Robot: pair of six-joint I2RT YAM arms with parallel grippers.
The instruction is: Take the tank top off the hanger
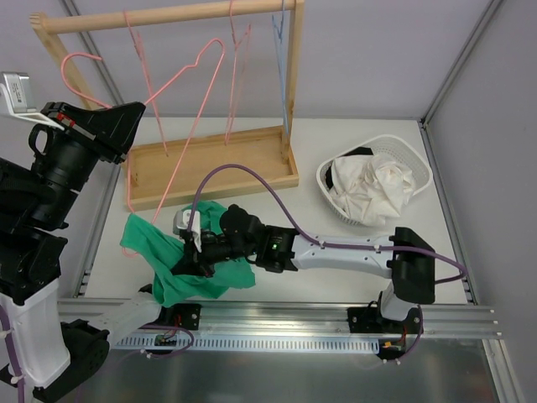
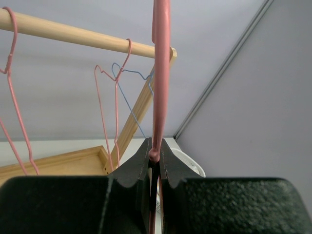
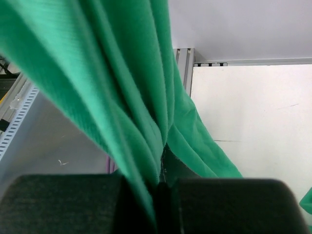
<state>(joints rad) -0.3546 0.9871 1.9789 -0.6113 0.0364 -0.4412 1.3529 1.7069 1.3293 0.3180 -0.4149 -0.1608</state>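
Observation:
The green tank top hangs bunched above the table's front left, and fills the right wrist view. My right gripper is shut on a fold of it. The pink wire hanger is held up in the air, slanting from its hook at upper left down to the tank top still on its lower end. My left gripper is shut on the hanger's wire; in the top view it sits at the left, above the table.
A wooden rack with a top rail stands behind, with more pink hangers and a blue one. A white basket of white cloth stands at the right. The aluminium rail runs along the front edge.

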